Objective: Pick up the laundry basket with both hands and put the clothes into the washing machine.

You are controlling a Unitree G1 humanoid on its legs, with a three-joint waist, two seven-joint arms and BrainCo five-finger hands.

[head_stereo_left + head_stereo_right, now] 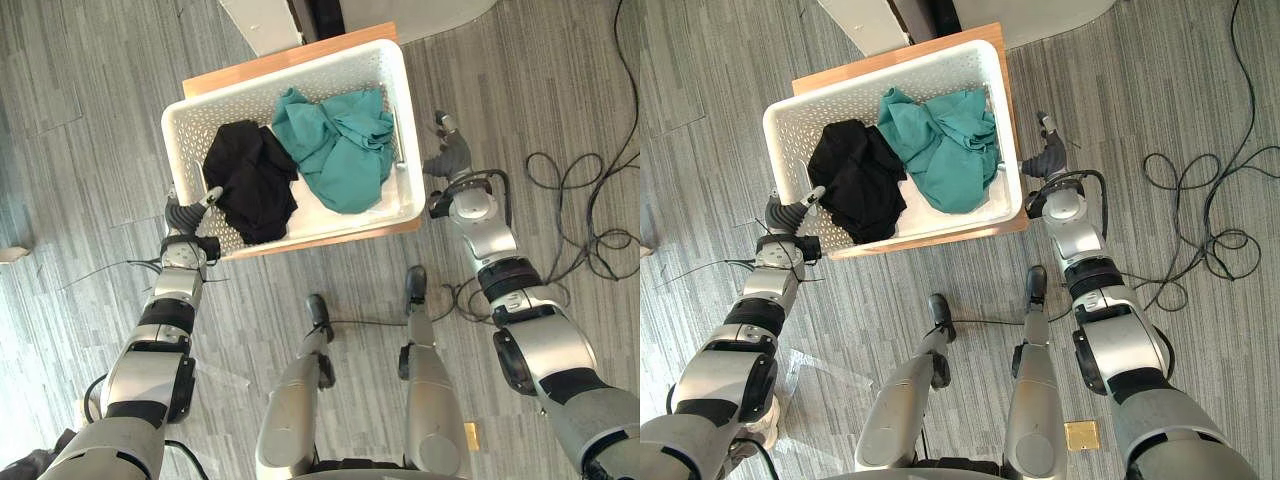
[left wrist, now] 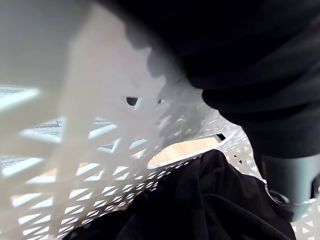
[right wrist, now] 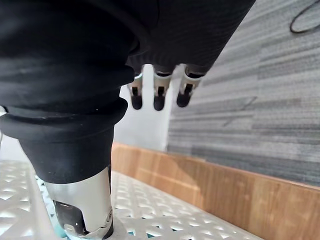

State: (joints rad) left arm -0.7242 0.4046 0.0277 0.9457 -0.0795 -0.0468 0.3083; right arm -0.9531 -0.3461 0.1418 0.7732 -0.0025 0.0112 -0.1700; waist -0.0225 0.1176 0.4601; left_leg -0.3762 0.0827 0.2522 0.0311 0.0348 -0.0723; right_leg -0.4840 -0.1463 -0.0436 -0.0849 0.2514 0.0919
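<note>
A white lattice laundry basket stands on a low wooden table. In it lie a black garment on the left and a teal garment on the right. My left hand is at the basket's front left corner, right against the rim, with its thumb inside next to the black garment. My right hand is open at the basket's right wall, right against the rim, with its thumb over the rim inside, holding nothing. Its fingers hang relaxed above the table edge.
A white and grey unit with a dark gap stands just behind the table at the top. Grey plank floor surrounds the table on both sides. A small pale object lies at the far left.
</note>
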